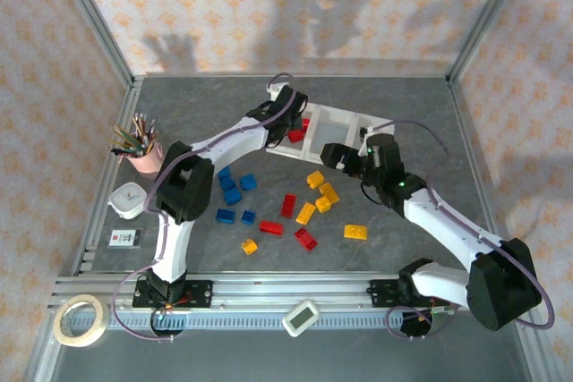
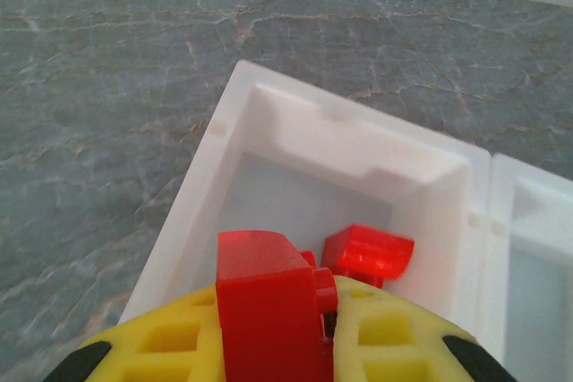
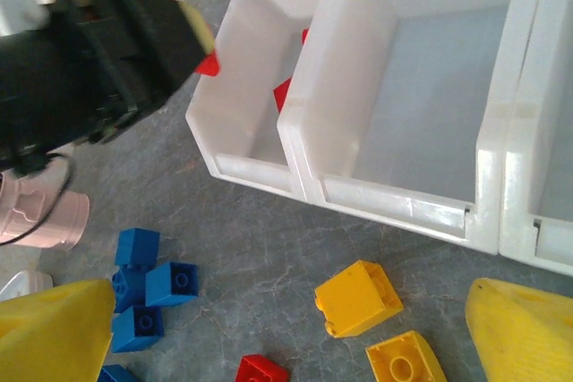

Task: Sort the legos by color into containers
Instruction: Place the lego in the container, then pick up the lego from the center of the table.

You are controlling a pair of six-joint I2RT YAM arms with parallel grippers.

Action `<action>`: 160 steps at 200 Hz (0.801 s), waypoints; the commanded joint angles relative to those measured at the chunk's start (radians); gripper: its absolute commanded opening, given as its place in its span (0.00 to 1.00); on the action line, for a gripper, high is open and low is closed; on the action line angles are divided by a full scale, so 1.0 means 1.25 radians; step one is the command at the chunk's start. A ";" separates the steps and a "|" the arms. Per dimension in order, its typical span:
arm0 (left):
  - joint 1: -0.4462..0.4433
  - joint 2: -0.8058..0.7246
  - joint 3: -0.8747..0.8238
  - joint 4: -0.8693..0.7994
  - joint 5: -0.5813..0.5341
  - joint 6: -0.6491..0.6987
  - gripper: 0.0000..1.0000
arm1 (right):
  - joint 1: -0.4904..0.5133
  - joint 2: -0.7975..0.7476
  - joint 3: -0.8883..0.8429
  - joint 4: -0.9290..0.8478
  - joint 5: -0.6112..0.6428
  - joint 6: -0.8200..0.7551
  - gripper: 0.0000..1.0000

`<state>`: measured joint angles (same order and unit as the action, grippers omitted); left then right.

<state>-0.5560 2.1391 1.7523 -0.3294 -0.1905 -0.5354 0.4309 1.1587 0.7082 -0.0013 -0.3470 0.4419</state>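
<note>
Left claw (image 2: 295,339) clenched on a red brick (image 2: 267,297), end compartment (image 2: 300,127) directly below: if you release near its wall, the brick may bounce out

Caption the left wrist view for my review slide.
Left gripper shut on a red lego over the end compartment, which holds a second red lego.

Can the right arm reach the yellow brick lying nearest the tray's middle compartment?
Probably yes: the right gripper hangs open above the yellow brick, which lies free on the table with nothing between them.
</note>
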 commanded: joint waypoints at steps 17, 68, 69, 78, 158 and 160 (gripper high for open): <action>0.013 0.057 0.117 -0.065 0.033 0.034 0.41 | -0.006 0.005 0.050 -0.027 0.003 -0.038 1.00; 0.013 -0.008 0.095 -0.089 0.051 0.045 0.49 | -0.006 -0.010 0.087 -0.084 -0.023 -0.053 1.00; 0.012 -0.010 0.094 -0.089 0.052 0.044 0.50 | -0.005 -0.010 0.086 -0.085 -0.024 -0.053 1.00; 0.012 -0.035 0.072 -0.088 0.072 0.045 0.50 | -0.005 -0.018 0.083 -0.092 -0.032 -0.050 1.00; -0.043 -0.395 -0.372 -0.013 0.133 0.018 0.60 | 0.043 -0.117 -0.020 -0.155 -0.061 -0.015 1.00; -0.045 -0.401 -0.380 -0.014 0.132 0.017 0.60 | 0.045 -0.120 -0.026 -0.152 -0.063 -0.015 1.00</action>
<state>-0.5770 1.7126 1.4006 -0.3557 -0.0326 -0.4984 0.4595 1.0565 0.7387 -0.1684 -0.4019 0.4038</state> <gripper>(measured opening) 0.596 0.997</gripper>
